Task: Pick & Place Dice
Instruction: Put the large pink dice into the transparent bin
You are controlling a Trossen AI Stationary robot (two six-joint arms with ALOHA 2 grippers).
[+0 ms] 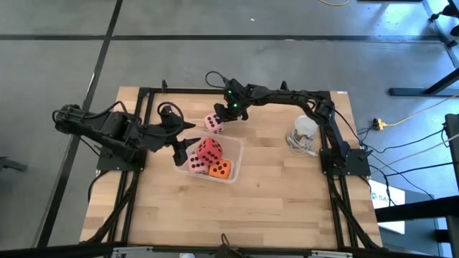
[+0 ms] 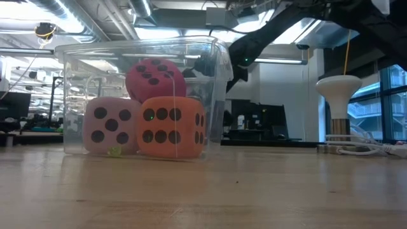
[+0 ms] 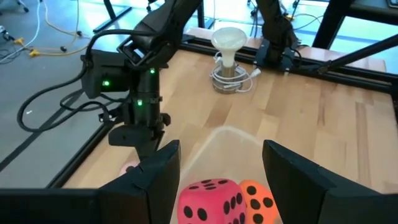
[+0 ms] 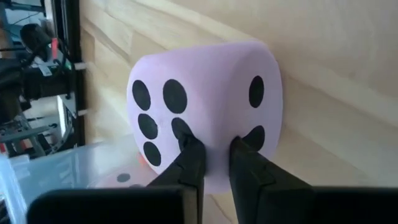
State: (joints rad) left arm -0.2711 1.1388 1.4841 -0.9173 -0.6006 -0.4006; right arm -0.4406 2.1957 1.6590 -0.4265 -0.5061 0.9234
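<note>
Pale pink die point(image 4: 205, 106) on table beside tub point(image 1: 231, 172) | right gripper point(image 4: 210, 155) jaws pinching its corner | left gripper point(image 3: 217, 168) released over tub | regrip deeper, lift slowly.

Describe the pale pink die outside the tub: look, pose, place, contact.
The pale pink die is a soft-looking cube with rounded corners and dark oval pips; one visible face shows six. It rests on the wooden table, just outside the clear tub, on the tub's far side. The right gripper has its two dark fingers pinched close together into the die's near edge, denting the soft surface. Whether the die touches the tub wall cannot be told.
</note>
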